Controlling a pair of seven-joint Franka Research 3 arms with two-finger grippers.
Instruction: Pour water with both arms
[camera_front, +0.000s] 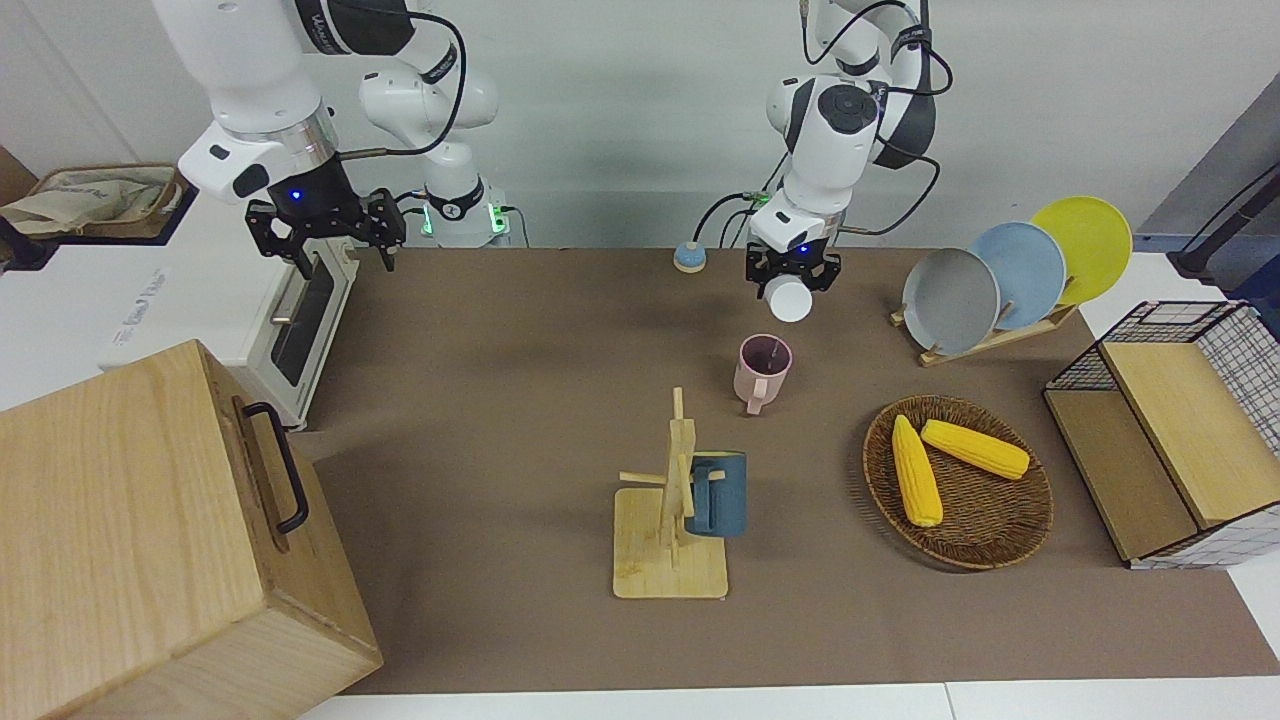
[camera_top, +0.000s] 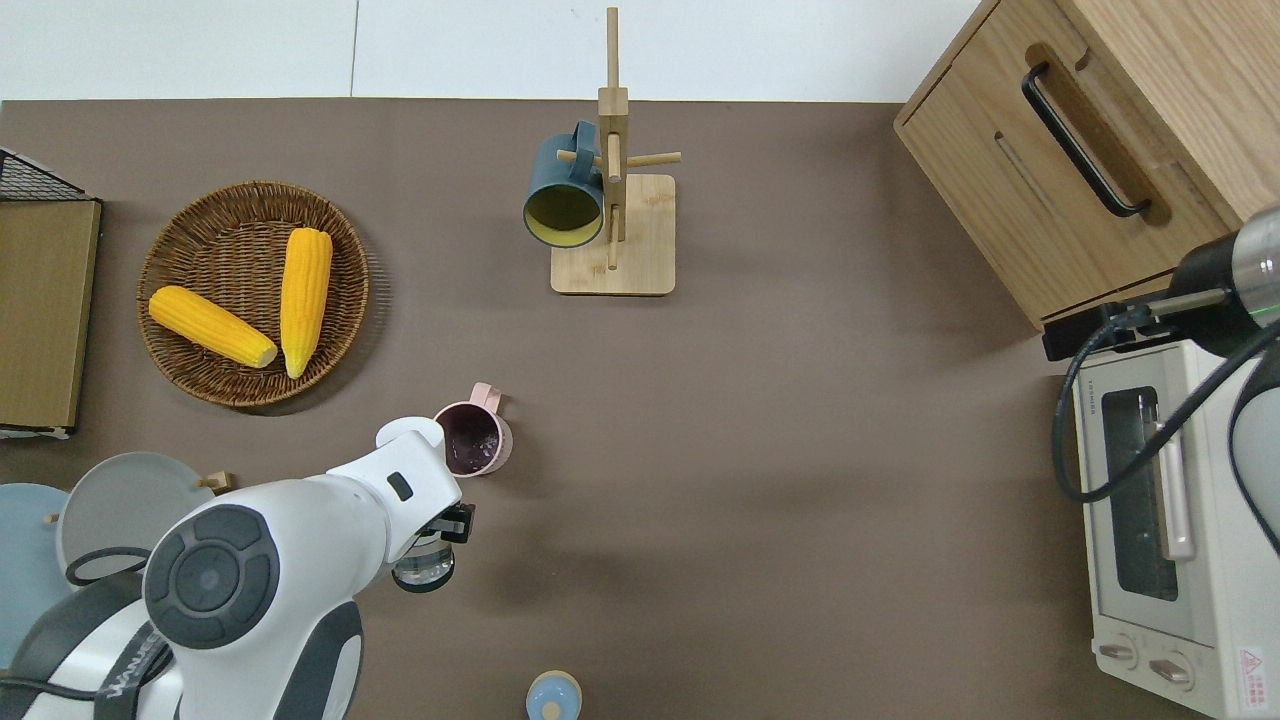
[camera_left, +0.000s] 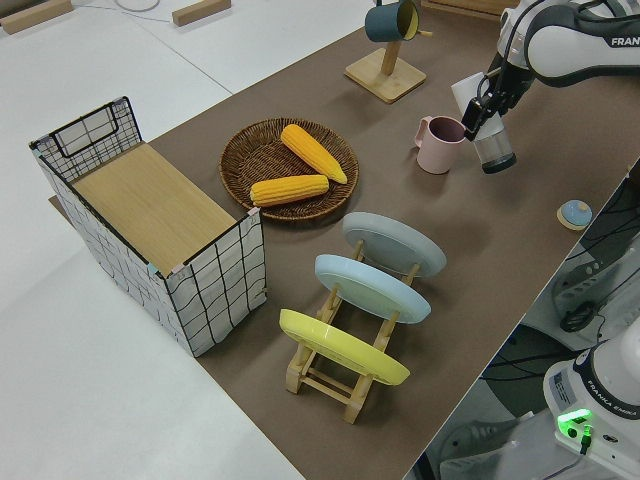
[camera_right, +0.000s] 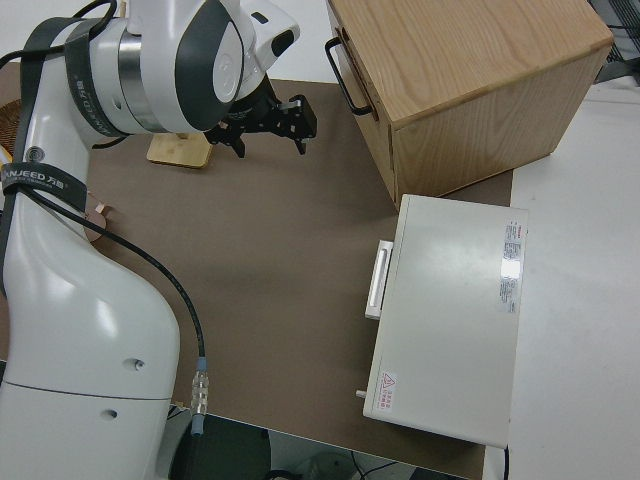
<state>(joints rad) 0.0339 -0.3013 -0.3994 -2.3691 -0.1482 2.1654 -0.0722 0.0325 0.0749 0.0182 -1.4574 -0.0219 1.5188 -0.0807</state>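
Front view
Left gripper (camera_front: 792, 275): clenched on a clear bottle (camera_front: 790, 299), tipped so its white base faced the camera, held up off the brown mat (camera_front: 500, 450).
Pink mug (camera_front: 762, 371): upright on the mat near the middle, handle turned away from the robots.
Bottle cap (camera_front: 688, 257): blue, at the mat's edge nearest the robots.
Right gripper (camera_front: 335, 245): fingers spread apart, holding nothing; the arm was parked.
Mug stand (camera_front: 672, 520): wooden, toward the mat's edge farthest from the robots, a dark blue mug (camera_front: 718, 492) hung on it.
Basket (camera_front: 985, 530): wicker, two corn cobs (camera_front: 960, 465) in it, toward the left arm's end.
Plate rack (camera_front: 1010, 275): grey, blue and yellow plates on edge.

Overhead view
Left gripper (camera_top: 440, 530): just beside the pink mug (camera_top: 475, 440), the bottle (camera_top: 424, 566) over bare mat, its dark-rimmed end showing beside the wrist.
Mug contents: dark inside; whether liquid was in it could not be told.
Toaster oven (camera_top: 1165, 520): at the right arm's end, beside a wooden box (camera_top: 1040, 190).

Left side view
Bottle (camera_left: 493, 150): tilted in the left gripper (camera_left: 488, 110), close beside the pink mug (camera_left: 440, 145).
Wire crate (camera_left: 150, 235): at the corner farthest along the left arm's end.

Right side view
Right gripper (camera_right: 268, 125): released, in the air.
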